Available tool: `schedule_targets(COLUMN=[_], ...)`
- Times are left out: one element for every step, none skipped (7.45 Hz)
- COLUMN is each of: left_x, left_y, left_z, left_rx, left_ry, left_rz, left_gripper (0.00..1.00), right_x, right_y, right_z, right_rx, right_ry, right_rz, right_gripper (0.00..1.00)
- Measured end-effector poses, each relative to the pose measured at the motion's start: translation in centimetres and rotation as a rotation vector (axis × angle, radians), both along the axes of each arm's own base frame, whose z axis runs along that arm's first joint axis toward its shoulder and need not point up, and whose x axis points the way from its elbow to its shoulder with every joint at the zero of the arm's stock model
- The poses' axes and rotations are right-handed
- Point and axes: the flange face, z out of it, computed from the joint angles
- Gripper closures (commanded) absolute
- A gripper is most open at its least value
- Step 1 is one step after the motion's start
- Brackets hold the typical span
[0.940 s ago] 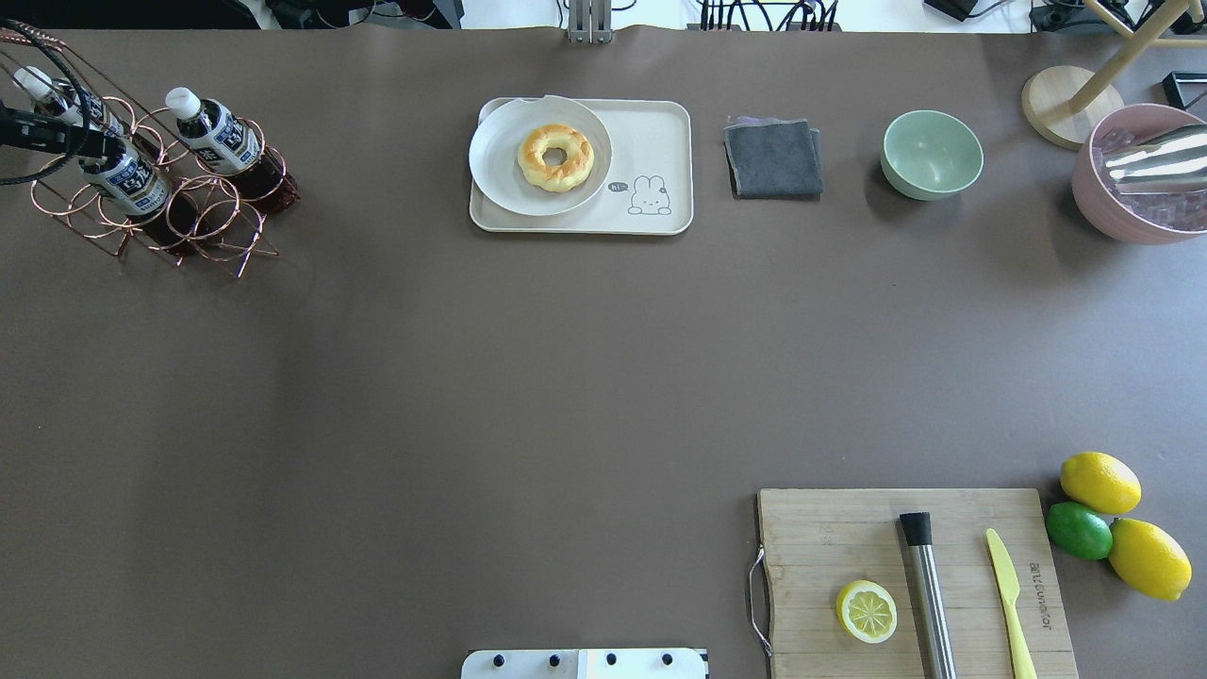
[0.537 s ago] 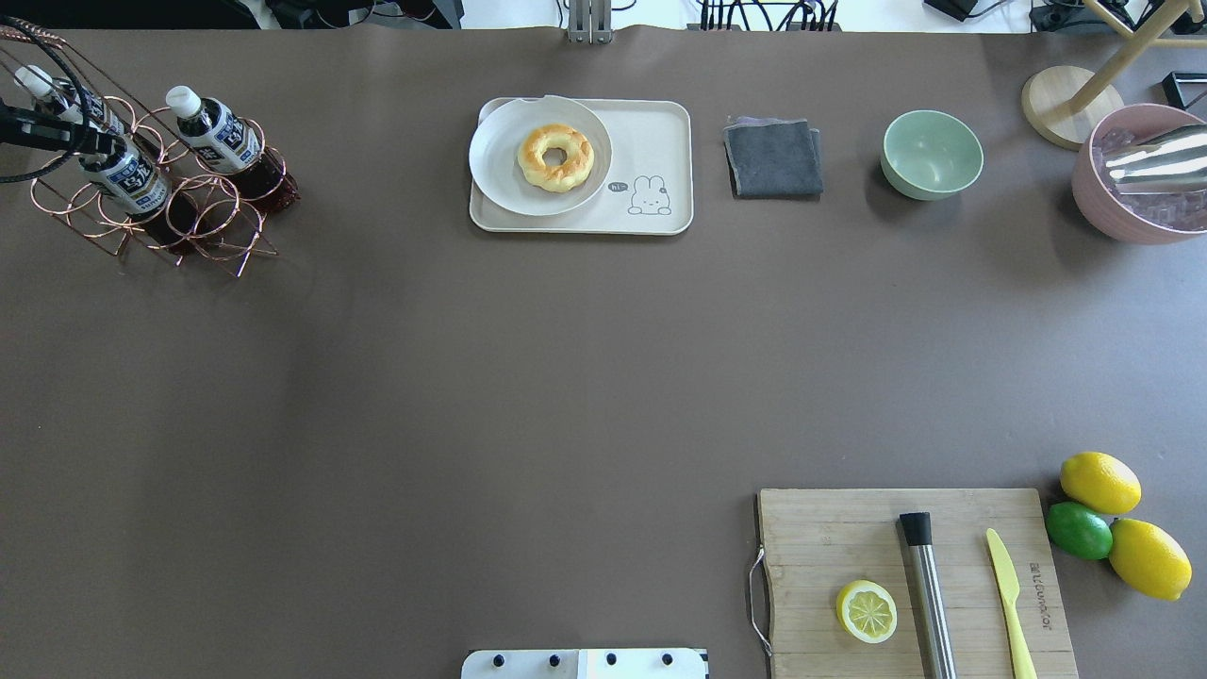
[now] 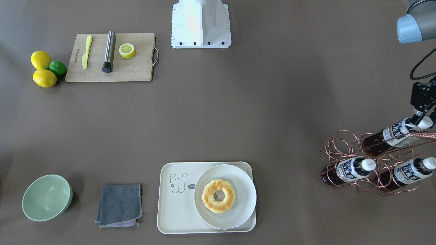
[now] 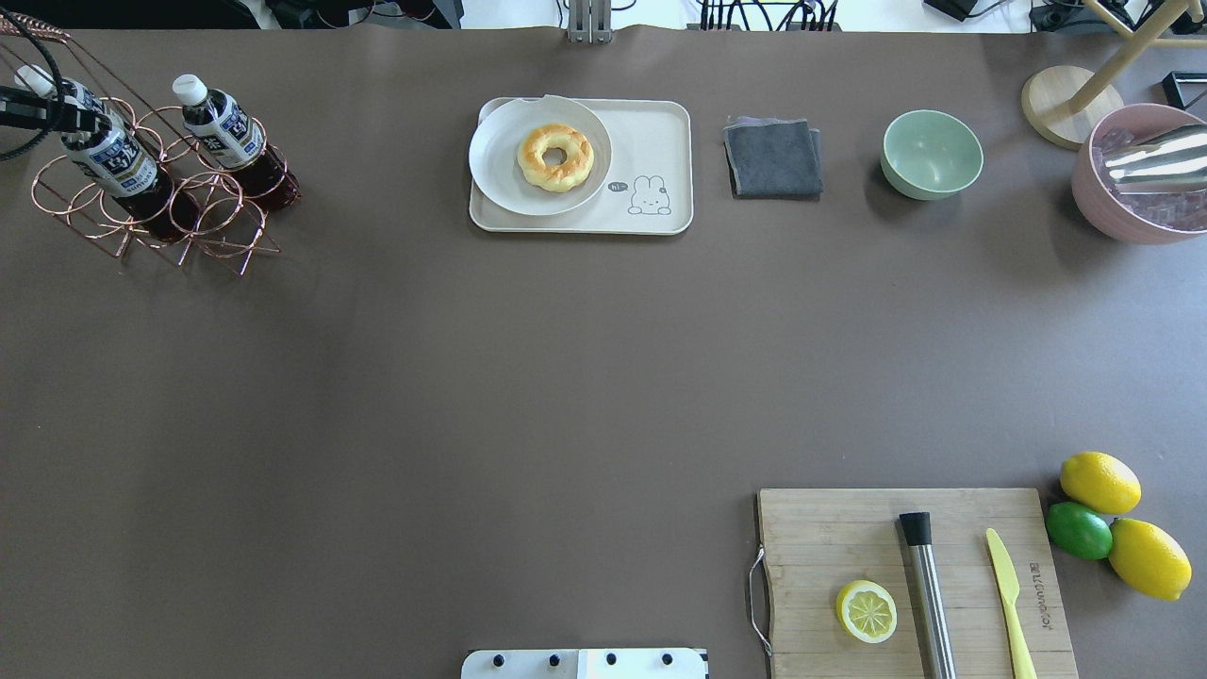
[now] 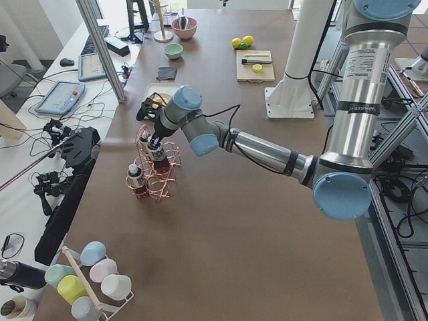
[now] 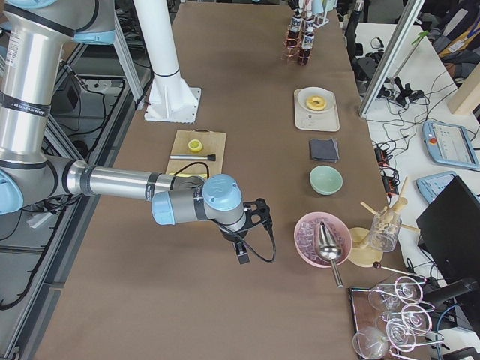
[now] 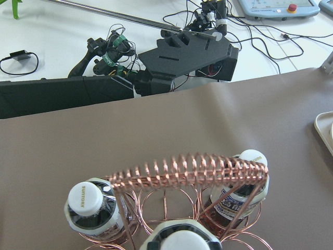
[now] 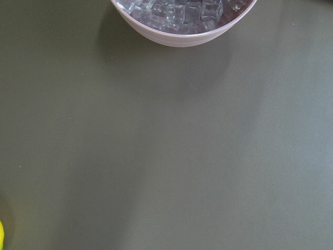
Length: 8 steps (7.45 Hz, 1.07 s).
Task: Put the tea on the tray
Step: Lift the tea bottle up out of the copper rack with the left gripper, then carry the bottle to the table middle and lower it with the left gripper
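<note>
Three tea bottles lie in a copper wire rack (image 4: 203, 222) at the table's far left. My left gripper (image 3: 421, 119) is shut on the neck of the upper bottle (image 3: 391, 132), which tilts up out of the rack; its label shows in the overhead view (image 4: 113, 165) and its cap in the left wrist view (image 7: 179, 240). The other two bottles (image 3: 354, 168) (image 3: 408, 170) rest lower in the rack. The cream tray (image 4: 660, 132) stands at the far middle and carries a white plate (image 4: 504, 174) with a doughnut (image 4: 555, 157). My right gripper (image 6: 244, 251) hangs low over the table near the pink bowl; I cannot tell whether it is open or closed.
A grey cloth (image 4: 773, 156), a green bowl (image 4: 932, 154) and a pink bowl of ice (image 4: 1132, 203) stand right of the tray. A wooden cutting board (image 4: 830, 528) with a lemon half, muddler and knife lies near right, with lemons and a lime (image 4: 1099, 481) beside it.
My left gripper has risen with the bottle's neck. The held bottle has slid up and out, and the rack with the other bottles has shifted slightly.
</note>
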Motion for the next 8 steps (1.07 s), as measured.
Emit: schedule_targets(left_x=[-1.8,-3.5,-4.2,-4.0,-3.4,-2.6,-0.7,2.1], left_y=[0.6,1.8,3.4,4.9,6.4,7.4,8.4,9.6], left_z=[-0.8,-1.3,-2.3,-4.0,-5.5,-6.5,-7.8,-9.5], left_rx=[0.004,-0.007,-0.027,-0.042,-0.052,-0.054,-0.049,-0.050], left_ry=[0.026,0.048,0.068,0.087,0.095,0.101,0.108,0.119], left_rz=[-0.001,-0.002,-0.006,-0.003,0.006,0.018,0.033,0.041], left_gripper=[1.00,1.00,1.00,1.00,1.00,1.00,1.00,1.00], right_x=[0.0,0.0,0.0,0.0,-0.1,-0.1,-0.1,-0.1], right_y=[0.0,0.0,0.0,0.0,0.0,0.0,0.0,0.0], right_z=[0.0,0.1,0.1,0.0,0.0,0.0,0.0,-0.1], right_rx=[-0.001,-0.001,-0.001,-0.002,-0.002,-0.002,-0.001,0.000], right_ry=[0.000,-0.001,-0.002,-0.006,-0.009,-0.010,-0.012,-0.015], right_rz=[0.000,0.000,0.000,-0.001,-0.001,-0.001,-0.002,-0.003], right_gripper=[0.00,0.00,0.00,0.00,0.00,0.00,0.00,0.00])
